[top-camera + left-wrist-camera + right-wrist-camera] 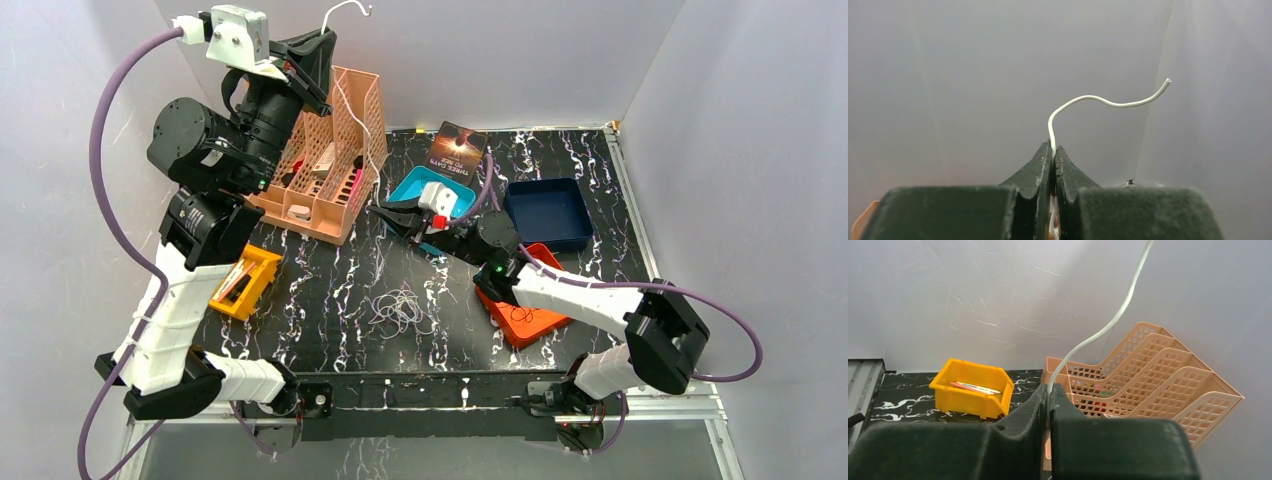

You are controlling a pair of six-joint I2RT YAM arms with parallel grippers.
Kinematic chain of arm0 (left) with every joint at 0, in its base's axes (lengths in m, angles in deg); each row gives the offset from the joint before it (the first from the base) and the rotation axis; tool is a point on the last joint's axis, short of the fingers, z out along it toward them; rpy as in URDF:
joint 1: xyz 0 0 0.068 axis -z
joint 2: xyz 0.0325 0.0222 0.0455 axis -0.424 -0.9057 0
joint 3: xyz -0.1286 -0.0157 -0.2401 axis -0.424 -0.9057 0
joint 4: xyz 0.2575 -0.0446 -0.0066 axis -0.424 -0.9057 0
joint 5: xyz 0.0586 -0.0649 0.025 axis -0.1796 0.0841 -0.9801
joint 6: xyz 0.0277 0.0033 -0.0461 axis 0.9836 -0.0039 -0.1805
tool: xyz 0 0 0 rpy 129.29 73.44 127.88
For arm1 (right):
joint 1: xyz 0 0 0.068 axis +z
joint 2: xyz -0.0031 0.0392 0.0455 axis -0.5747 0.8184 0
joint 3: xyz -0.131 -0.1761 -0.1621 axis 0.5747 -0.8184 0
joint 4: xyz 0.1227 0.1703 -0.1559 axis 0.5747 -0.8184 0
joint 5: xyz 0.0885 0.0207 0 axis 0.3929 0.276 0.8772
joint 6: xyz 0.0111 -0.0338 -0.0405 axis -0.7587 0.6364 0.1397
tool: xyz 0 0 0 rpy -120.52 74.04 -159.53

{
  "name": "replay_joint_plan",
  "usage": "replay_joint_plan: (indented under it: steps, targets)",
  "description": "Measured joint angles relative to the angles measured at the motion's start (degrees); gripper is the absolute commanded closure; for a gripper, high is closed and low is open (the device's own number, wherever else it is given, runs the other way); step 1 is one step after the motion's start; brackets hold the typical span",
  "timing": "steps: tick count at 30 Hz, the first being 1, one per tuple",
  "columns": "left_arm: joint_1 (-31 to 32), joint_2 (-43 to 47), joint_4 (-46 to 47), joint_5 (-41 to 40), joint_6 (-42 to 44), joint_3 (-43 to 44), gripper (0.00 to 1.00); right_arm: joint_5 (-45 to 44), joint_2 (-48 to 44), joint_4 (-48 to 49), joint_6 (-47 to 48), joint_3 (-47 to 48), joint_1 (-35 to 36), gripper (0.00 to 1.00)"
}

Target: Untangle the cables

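Observation:
A thin white cable [352,110] hangs stretched between my two grippers. My left gripper [326,42] is raised high at the back left and is shut on the cable near one end; the free end curls above it [352,8]. In the left wrist view the cable [1098,99] rises from the closed fingertips [1053,147]. My right gripper [381,210] is well above the table's middle and is shut on the same cable, which climbs from its tips [1049,390] in the right wrist view [1118,315]. A loose tangle of thin cables [400,310] lies on the table.
A peach mesh file rack [335,160] stands at the back left, also in the right wrist view [1148,380]. A yellow bin [245,282] is on the left. A teal tray [430,190], a dark blue tray [548,212], an orange tray [525,320] and a book [458,150] lie around.

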Motion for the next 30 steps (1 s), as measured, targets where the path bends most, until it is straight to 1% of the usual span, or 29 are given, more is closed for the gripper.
replay_joint_plan:
  steps: [2,7,13,15,19,20,23,27,30]
  targets:
    - [0.0,0.07,0.04,-0.02,-0.04,-0.15,1.0,0.02,-0.02,-0.33,-0.2,0.0,0.0,1.0]
    - [0.0,1.25,-0.07,-0.87,-0.26,-2.6,1.0,-0.37,-1.33,-3.89,-1.49,0.0,0.0,1.0]
    - [0.0,5.27,-1.7,-4.09,-2.99,-12.35,1.0,-1.7,-8.9,-11.78,-4.2,0.31,0.0,1.0]
    - [0.0,6.36,-2.6,-5.18,-4.59,-16.28,0.91,-1.97,-11.78,-14.6,-5.22,1.09,0.0,1.0]
    - [-0.02,8.13,-4.55,-5.86,-9.11,-25.64,0.69,-1.99,-16.41,-19.8,-7.02,3.56,0.0,1.0]
    - [-0.02,8.48,-4.9,-5.75,-10.99,-28.59,0.65,-2.01,-17.33,-20.98,-7.41,4.24,0.0,1.0]
    - [-0.02,8.79,-5.97,-4.85,-14.58,-33.77,0.58,-2.47,-19.17,-24.2,-8.31,6.05,0.0,1.0]
    - [-0.02,9.81,-6.56,-3.5,-18.4,-38.07,0.49,-3.8,-19.85,-29.53,-8.37,9.68,0.0,1.0]
    - [-0.02,13.22,-6.56,-2.75,-20.5,-41.62,0.45,-5.79,-20.41,-33.68,-7.93,12.0,0.0,1.0]
